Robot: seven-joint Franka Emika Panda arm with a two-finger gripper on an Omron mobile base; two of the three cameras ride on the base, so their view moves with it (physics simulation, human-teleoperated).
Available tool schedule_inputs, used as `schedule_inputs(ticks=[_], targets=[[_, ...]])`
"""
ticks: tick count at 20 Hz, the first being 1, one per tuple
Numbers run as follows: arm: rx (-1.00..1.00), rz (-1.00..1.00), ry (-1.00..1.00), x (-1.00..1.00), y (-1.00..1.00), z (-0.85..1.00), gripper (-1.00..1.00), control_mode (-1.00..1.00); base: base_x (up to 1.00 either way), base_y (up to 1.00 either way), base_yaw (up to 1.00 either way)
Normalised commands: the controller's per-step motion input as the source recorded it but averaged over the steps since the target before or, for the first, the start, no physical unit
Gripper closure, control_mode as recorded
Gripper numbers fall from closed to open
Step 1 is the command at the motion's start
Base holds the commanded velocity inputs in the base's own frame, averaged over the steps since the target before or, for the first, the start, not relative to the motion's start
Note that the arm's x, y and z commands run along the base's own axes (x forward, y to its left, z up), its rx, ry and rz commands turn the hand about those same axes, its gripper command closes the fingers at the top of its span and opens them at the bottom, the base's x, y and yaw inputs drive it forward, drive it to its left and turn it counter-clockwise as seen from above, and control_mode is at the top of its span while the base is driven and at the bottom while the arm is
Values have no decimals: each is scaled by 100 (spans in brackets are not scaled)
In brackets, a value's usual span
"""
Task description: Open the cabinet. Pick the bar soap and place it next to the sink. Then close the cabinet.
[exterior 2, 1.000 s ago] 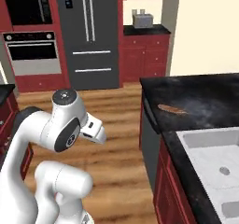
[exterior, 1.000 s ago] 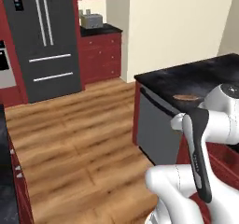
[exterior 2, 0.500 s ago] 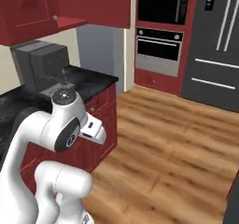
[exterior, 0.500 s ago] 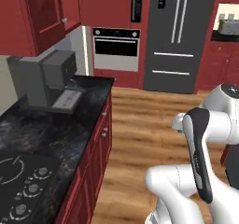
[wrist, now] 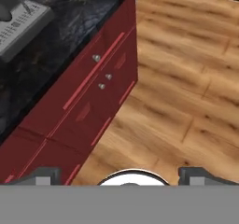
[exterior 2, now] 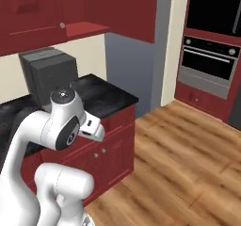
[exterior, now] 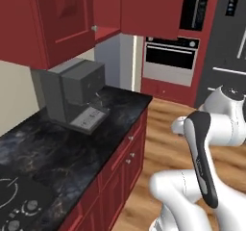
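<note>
From my left base camera I count one grey coffee machine [exterior: 72,93] at centre left, on one black counter [exterior: 57,153]. One red upper cabinet [exterior: 53,20] fills the upper left, with one round knob [exterior: 94,28]. One wall oven [exterior: 170,61] sits at upper right. Two stove dials [exterior: 21,215] show at lower left. My hand camera shows three small drawer knobs [wrist: 101,73] left of centre.

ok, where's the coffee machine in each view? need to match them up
Left base view: coffee machine at left centre, on the black counter under the cabinet.
Right base view: at left, behind the arm's wrist.
Hand view: just its drip tray at the top left corner.
Shared landmark: the black counter.
</note>
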Motion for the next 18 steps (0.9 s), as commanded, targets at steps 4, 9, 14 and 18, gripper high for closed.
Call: schedule_inputs(ticks=[4,9,14,18], targets=[[0,0,0,0,0,0,-100,100,100,-62,7],[0,0,0,0,0,0,-100,100,78,-6,48],[0,0,0,0,0,0,-100,100,46,0,61],[0,0,0,0,0,0,-100,100,13,-7,56]])
